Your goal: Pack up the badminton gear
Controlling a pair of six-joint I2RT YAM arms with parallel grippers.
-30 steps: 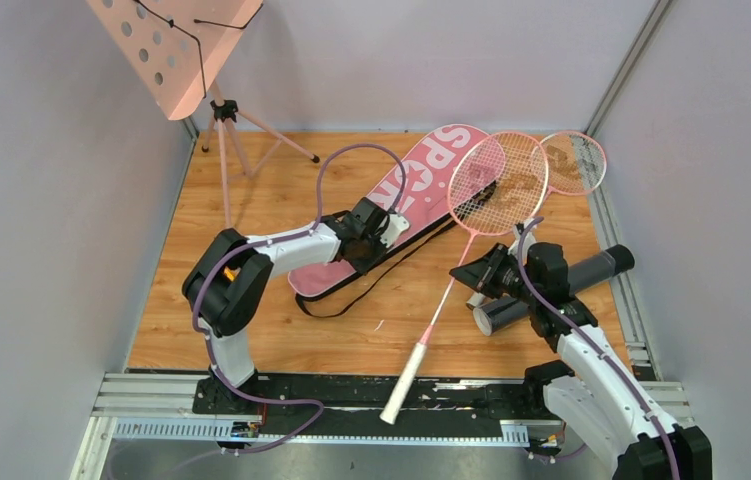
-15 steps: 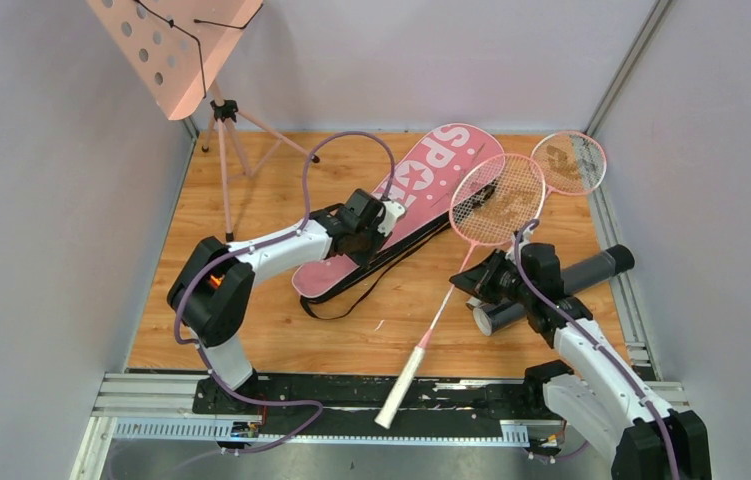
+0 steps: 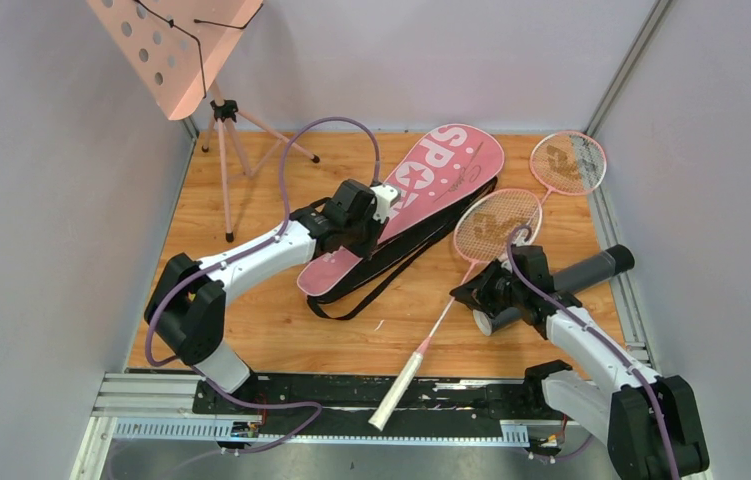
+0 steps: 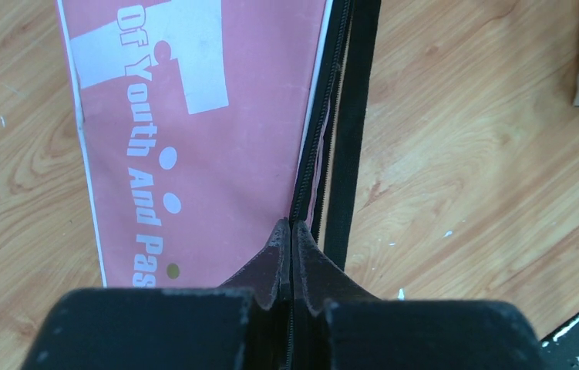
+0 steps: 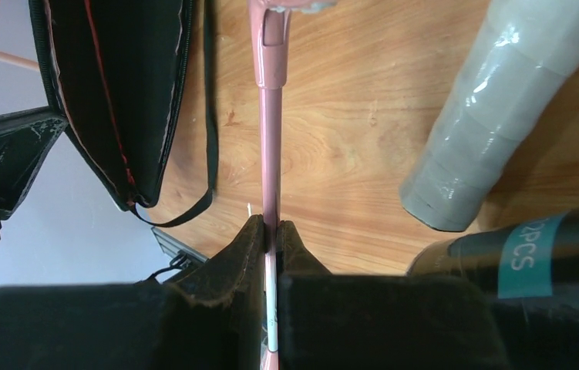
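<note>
1. Top external: table point(image 3: 251, 330) boxed by walls left, back, right; bare wood at near left.
2. Racket bag point(image 3: 421, 200) mid-table, long axis diagonal, wide end far right; left claw point(image 4: 291, 231) pinched shut on its zipper edge.
3. Racket point(image 3: 444, 318) beside it, handle over near edge, head far; right claw point(image 5: 270, 231) clamped on shaft.

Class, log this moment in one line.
left gripper: shut on racket bag | right gripper: shut on racket shaft | second racket: far right | black tube: lying loose
</note>
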